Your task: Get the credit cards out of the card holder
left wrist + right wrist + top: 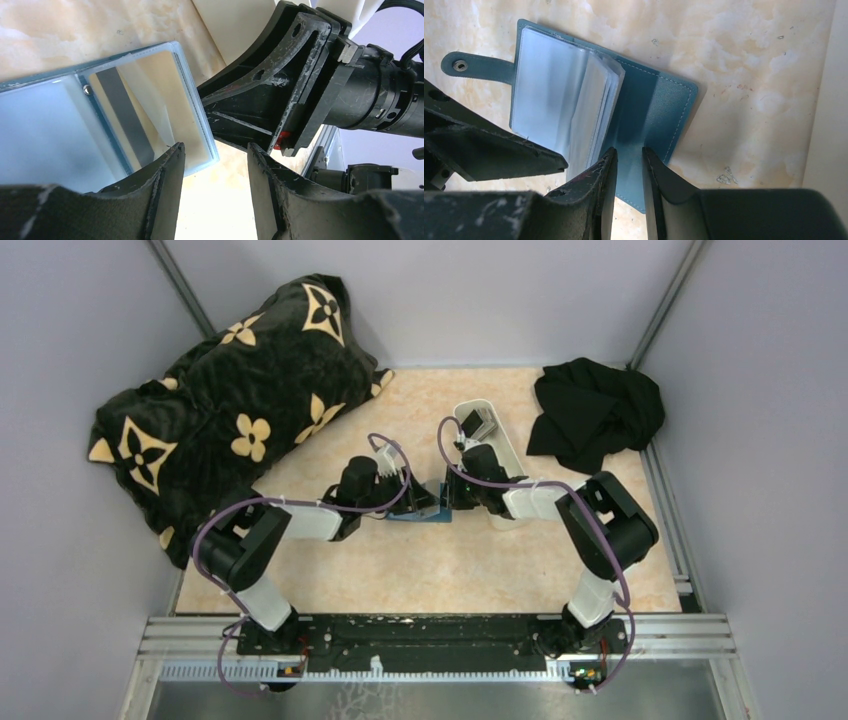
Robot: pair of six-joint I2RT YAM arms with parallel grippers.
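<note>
The teal-blue card holder (659, 100) lies open on the table between my two grippers; it also shows in the top view (422, 516). Its clear sleeves (554, 85) fan up from the spine. In the left wrist view a tan card with a dark stripe (127, 120) seems to sit in one sleeve. My left gripper (215, 147) is open and empty, its left finger at the sleeve's edge. My right gripper (629, 150) is slightly open over the holder's right cover, holding nothing. A few dark cards (478, 425) lie in the white tray (505, 440).
A black pillow with tan flowers (230, 400) fills the back left. A black cloth (595, 415) lies at the back right. The white tray stands just behind the right gripper. Grey walls close in both sides.
</note>
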